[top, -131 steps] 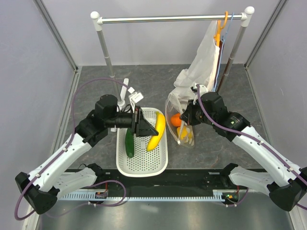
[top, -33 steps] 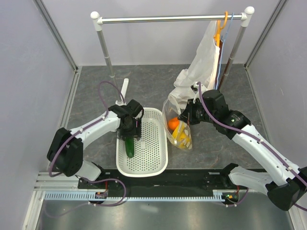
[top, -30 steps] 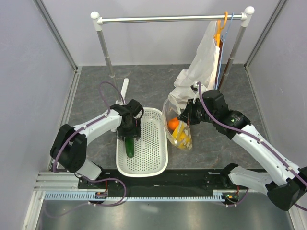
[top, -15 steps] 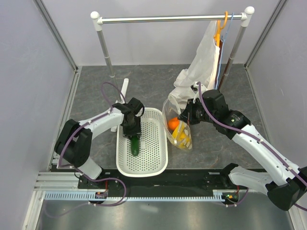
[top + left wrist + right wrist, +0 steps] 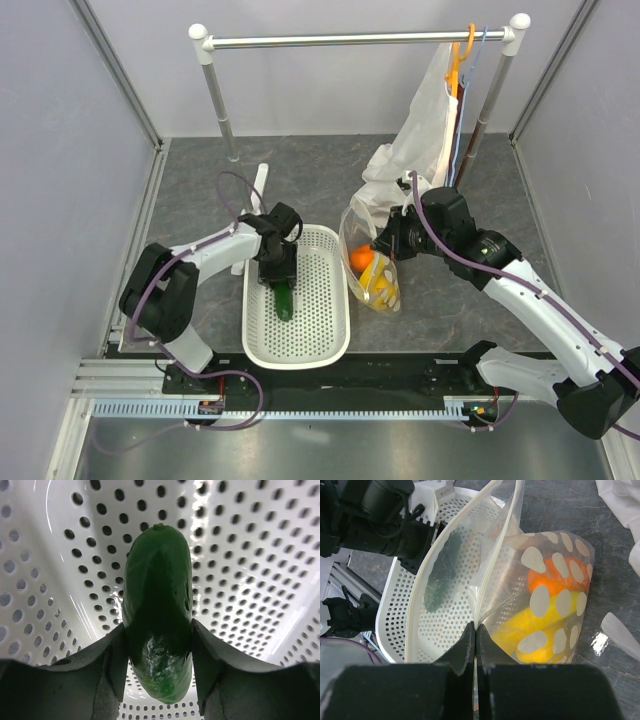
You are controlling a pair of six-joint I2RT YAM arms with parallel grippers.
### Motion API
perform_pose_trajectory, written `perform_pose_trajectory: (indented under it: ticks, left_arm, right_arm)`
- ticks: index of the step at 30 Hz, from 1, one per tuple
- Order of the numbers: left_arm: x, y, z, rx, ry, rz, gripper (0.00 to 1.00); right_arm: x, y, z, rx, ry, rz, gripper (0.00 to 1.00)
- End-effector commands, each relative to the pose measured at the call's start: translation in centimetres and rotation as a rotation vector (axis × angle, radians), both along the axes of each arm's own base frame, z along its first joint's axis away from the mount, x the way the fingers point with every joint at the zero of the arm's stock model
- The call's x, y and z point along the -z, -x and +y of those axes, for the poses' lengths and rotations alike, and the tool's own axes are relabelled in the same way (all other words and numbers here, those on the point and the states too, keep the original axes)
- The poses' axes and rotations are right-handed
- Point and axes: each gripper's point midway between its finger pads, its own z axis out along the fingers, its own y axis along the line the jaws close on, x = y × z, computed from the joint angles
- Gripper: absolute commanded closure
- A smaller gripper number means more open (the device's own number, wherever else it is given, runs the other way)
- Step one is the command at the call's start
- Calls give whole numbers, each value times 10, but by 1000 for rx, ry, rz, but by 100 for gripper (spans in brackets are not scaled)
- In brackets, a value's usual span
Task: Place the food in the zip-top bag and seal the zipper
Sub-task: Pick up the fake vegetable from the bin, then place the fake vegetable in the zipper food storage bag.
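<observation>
The left claw pinches the cucumber inside the white basket, while the right claw, clamped on the rim of the zip-top bag, holds its mouth open alongside, apparently to receive it.

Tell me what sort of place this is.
Probably a robot lab test cell, not a home: plain panel walls box in the table, a clothes rail stands at the back, and the left gripper holds a cucumber in a white basket.
</observation>
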Motion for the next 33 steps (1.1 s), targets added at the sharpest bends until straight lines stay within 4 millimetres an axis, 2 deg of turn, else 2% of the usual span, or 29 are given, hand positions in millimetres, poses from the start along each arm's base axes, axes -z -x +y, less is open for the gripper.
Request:
perform_pose_trajectory:
  ticks: [1, 3, 4, 6, 7, 8, 10, 11, 12, 13, 14, 15, 17, 19, 20, 26, 31, 33]
  left_arm:
    - [-91, -43, -30, 84, 190, -302, 49]
    - [-134, -53, -41, 109, 289, -437, 55]
    - [-169, -53, -43, 123, 354, -540, 60]
    - [-214, -63, -53, 165, 453, -721, 62]
    - [-248, -57, -51, 188, 511, -837, 63]
    - [-275, -63, -59, 243, 579, -990, 63]
    - [-312, -49, -70, 378, 685, -1162, 63]
    - [-320, -37, -74, 494, 687, -1251, 64]
    - [-351, -25, -85, 605, 764, -1386, 64]
    - [-357, -16, -91, 724, 753, -1458, 64]
    - [-358, -1, -103, 849, 802, -1470, 64]
    - [-367, 5, -108, 921, 819, -1523, 68]
    - [-364, 23, -123, 1125, 846, -1558, 74]
    - [-361, 33, -131, 1274, 813, -1628, 73]
    - [-353, 44, -136, 1377, 832, -1635, 71]
    - [-316, 58, -152, 1706, 741, -1771, 66]
    - [-296, 59, -162, 1862, 726, -1807, 45]
    - [-286, 60, -163, 1893, 743, -1762, 36]
  right_arm:
    - [-5, -3, 5, -24, -15, -27, 100]
    - [-4, -1, 8, -49, -25, -26, 100]
    - [-2, 0, 8, -51, -25, -21, 100]
    - [-4, 4, 12, -80, -40, -19, 100]
    - [-6, 5, 14, -105, -43, -28, 100]
    - [-8, 8, 16, -128, -51, -33, 100]
    - [-13, 18, 24, -220, -81, -48, 100]
    - [-14, 21, 27, -251, -88, -52, 100]
    - [-16, 27, 31, -298, -105, -46, 100]
    - [-18, 29, 32, -318, -108, -55, 100]
    - [-20, 30, 33, -330, -112, -55, 100]
    - [-22, 32, 34, -343, -120, -51, 100]
    - [-23, 33, 36, -359, -123, -50, 100]
    - [-25, 35, 36, -368, -123, -51, 100]
    - [-26, 35, 36, -374, -119, -56, 100]
    - [-27, 42, 32, -398, -103, -57, 100]
    - [-29, 47, 33, -445, -103, -67, 100]
    - [-31, 50, 34, -468, -101, -73, 100]
